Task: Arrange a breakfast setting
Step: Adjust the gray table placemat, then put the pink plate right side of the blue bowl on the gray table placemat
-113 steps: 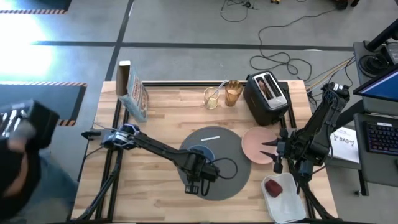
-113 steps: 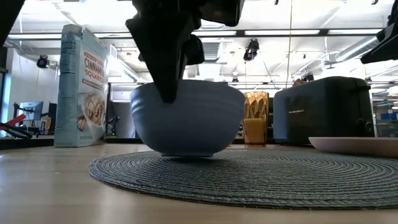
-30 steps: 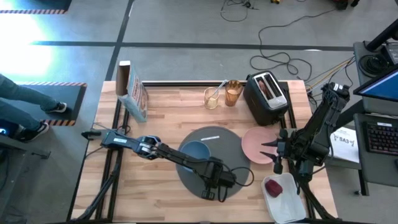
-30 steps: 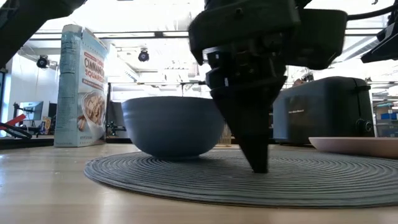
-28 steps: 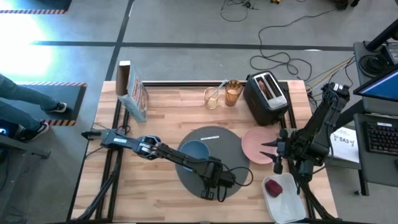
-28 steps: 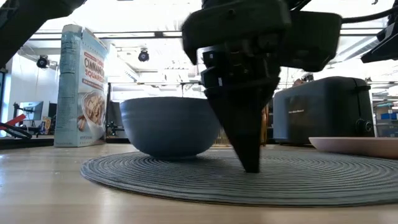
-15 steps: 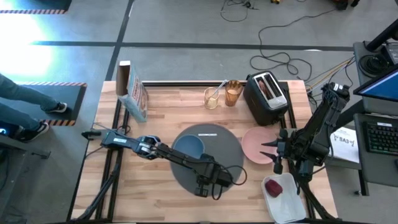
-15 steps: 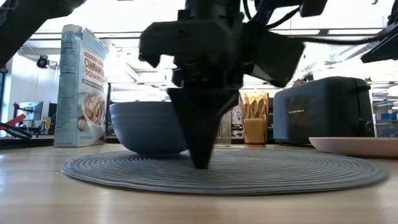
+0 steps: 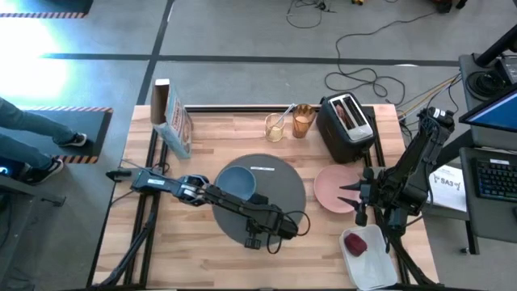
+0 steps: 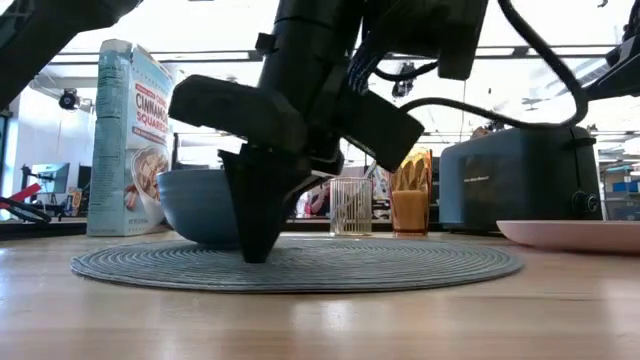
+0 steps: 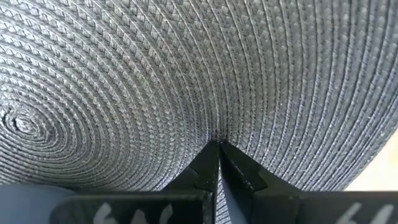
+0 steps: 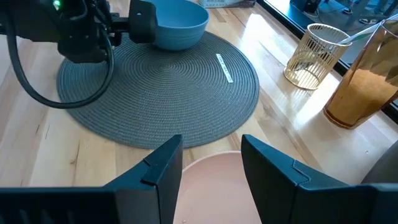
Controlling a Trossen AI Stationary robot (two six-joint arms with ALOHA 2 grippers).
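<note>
1. The left hand [image 9: 252, 240] is pressed, fingers shut tight, onto the near part of the round mat [image 9: 279, 186].
2. The blue bowl [image 9: 236, 182] is seen on the mat's far-left part, just beyond that hand.
3. The right hand [image 9: 349, 198] is held half-open and empty over the pink plate [image 9: 329, 184], just right of the mat.
4. The toaster [image 9: 346, 121], amber tumbler [image 9: 303, 121] and cereal box [image 9: 174, 121] are kept well back on the tabletop [image 9: 202, 259].

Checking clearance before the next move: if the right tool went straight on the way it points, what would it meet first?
Probably the dark-grey mat, beyond the open right tool and past the pink plate. Depth is unclear.
</note>
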